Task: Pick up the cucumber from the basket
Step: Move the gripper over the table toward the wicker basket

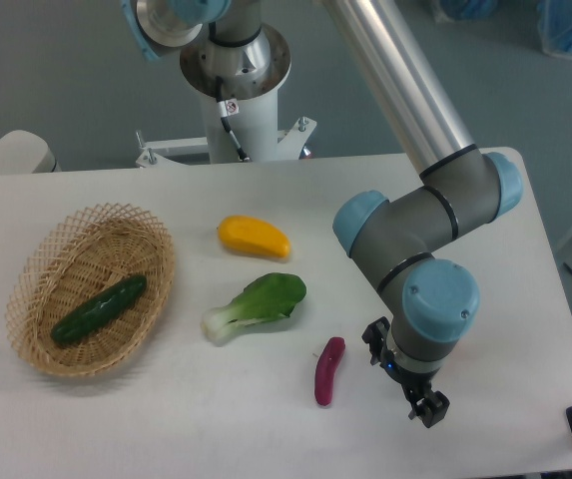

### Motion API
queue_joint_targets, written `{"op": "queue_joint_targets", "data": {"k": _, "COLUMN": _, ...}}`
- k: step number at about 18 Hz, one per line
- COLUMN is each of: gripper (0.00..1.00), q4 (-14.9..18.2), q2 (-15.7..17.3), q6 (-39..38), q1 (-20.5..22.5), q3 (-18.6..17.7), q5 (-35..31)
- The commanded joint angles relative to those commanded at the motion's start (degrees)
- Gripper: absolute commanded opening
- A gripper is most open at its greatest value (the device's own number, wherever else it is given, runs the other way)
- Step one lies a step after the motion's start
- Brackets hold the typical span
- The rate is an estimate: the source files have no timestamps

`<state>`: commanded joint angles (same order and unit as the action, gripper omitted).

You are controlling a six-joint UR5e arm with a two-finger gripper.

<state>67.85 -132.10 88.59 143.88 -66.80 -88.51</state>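
A: Black and small, the gripper (427, 407) hangs near the front edge of the table (216, 419), far to the right of the basket (36, 344). Its fingers are apart.

B: It holds nothing?

A: Nothing that I see. The purple eggplant (328, 370) lies just beside it, toward the basket.

B: And the cucumber (98, 310)?

A: It lies inside the basket, on a diagonal, probably because the bottom is shallow and oval. Between basket and arm are the bok choy (258, 305) and, further back, a yellow vegetable (254, 238). I think the reach has not yet begun.
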Motion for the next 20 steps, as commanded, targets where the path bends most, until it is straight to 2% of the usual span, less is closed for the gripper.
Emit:
{"op": "queue_joint_targets", "data": {"k": 6, "gripper": 1.0, "q4": 0.1, "q2": 0.1, "q6": -0.1, "q1": -0.4, "q3": -0.3, "q5": -0.1}}
{"op": "queue_joint_targets", "data": {"k": 8, "gripper": 1.0, "q4": -0.6, "q2": 1.0, "q6": -1.1, "q1": -0.4, "q3": -2.3, "q5": 0.6}}
{"op": "queue_joint_targets", "data": {"k": 10, "gripper": 1.0, "q4": -2.2, "q2": 1.7, "q6": -3.7, "q1": -0.4, "q3": -3.8, "q5": 2.0}}
{"op": "queue_joint_targets", "data": {"k": 15, "gripper": 1.0, "q4": -2.3, "q2": 2.7, "q6": -14.2, "q1": -2.8, "q3": -5.3, "q5": 3.5}}
{"op": "queue_joint_targets", "data": {"k": 20, "gripper": 1.0, "q4": -2.2, "q2": 4.7, "q6": -18.0, "q1": -5.0, "q3": -7.9, "q5": 3.7}}
